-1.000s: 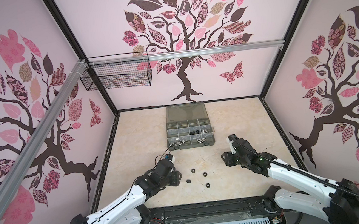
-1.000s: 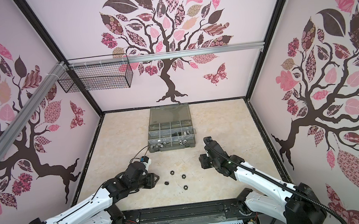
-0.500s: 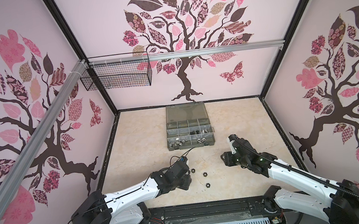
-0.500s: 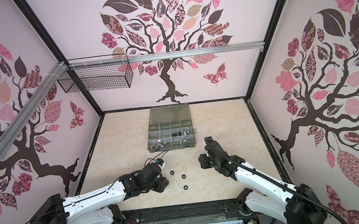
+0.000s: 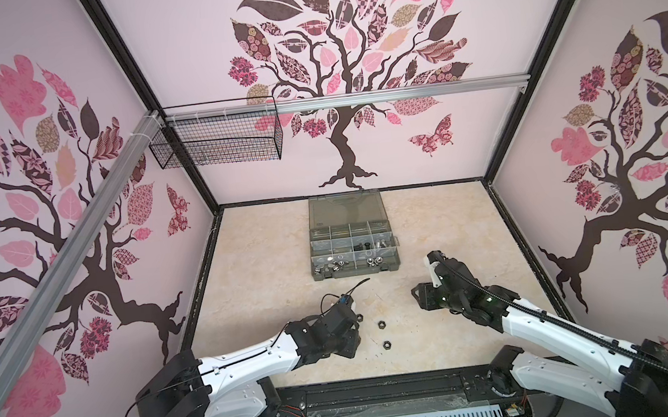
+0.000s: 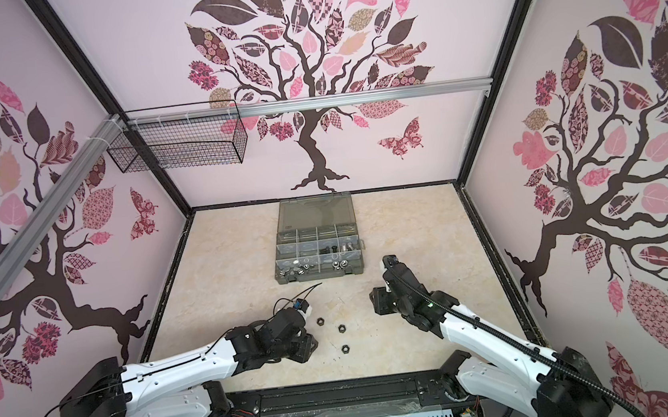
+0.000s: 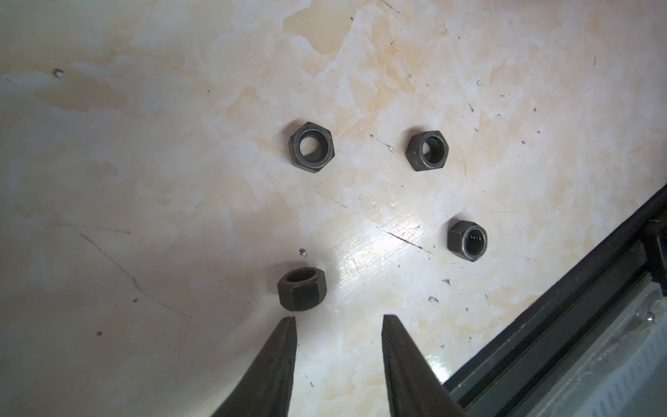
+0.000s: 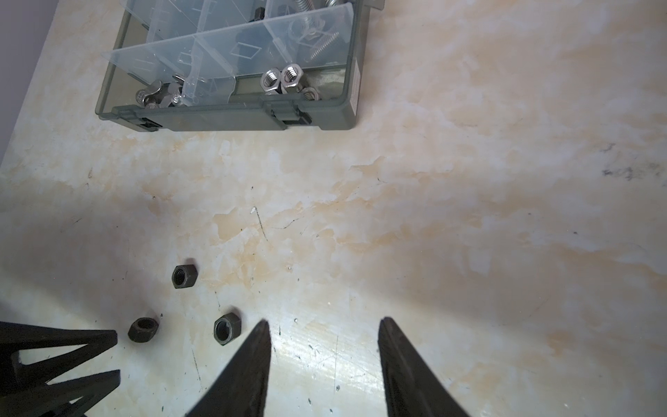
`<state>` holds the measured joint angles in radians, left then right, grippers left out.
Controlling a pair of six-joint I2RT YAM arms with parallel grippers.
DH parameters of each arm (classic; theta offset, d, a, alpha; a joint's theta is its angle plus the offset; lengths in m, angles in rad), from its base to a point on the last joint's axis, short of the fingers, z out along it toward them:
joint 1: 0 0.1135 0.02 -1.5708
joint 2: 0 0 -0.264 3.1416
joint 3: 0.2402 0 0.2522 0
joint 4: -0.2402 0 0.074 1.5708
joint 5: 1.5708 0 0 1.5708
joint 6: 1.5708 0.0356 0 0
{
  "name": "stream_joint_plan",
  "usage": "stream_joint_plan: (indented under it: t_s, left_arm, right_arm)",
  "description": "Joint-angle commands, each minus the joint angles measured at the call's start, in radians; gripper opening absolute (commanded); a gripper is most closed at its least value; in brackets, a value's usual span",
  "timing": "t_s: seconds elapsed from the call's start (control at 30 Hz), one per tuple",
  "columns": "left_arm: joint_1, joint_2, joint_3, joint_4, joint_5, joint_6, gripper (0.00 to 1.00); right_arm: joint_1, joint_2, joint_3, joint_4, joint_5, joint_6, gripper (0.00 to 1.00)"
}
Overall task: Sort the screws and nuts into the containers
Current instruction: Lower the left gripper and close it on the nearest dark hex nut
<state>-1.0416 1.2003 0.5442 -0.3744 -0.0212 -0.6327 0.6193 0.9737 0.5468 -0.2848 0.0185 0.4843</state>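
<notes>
The bench (image 5: 278, 256) is mostly bare from where I watch. The organiser case (image 5: 355, 273) sits toward the back of it with its lid (image 5: 345, 208) lying open flat behind, and I place everything else against it. Several compartments are already filled. In the row nearest me I see silver hex nuts (image 8: 281, 81) in one and wing nuts (image 8: 158, 94) in another. The row behind holds dark and silver pieces (image 5: 373, 244) that I take for screws, though they are too small to be sure. I find no screw loose on the bench.

My left end effector (image 7: 338, 319) hangs low on the near side of the case, well apart from it, with its jaws apart and empty. My right end effector (image 8: 325, 321) is on the near side too, off toward the case's right corner, also open with nothing in it.

What remains is four black hex nuts (image 7: 311, 147) in a loose cluster in front of the case, none touching. The nearest black nut (image 7: 302, 289) sits just ahead of one left fingertip (image 7: 287, 335), not between the two. I judge the sort nearly done, with these four to carry into a compartment.
</notes>
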Motion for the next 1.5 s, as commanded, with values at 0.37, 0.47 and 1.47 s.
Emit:
stream_joint_plan:
  t_s: [0.37, 0.47, 1.47]
  left_arm:
    - [-0.003, 0.116, 0.042, 0.066, -0.001, -0.001, 0.43]
    - [-0.003, 0.138, 0.062, 0.067, -0.015, 0.016, 0.43]
    - [-0.003, 0.25, 0.156, 0.019, -0.08, 0.086, 0.42]
  right_arm:
    - [-0.004, -0.026, -0.012, -0.033, 0.001, 0.018, 0.52]
    - [-0.004, -0.025, -0.013, -0.035, 0.001, 0.02, 0.52]
    - [-0.004, -0.039, -0.03, -0.042, -0.003, 0.026, 0.52]
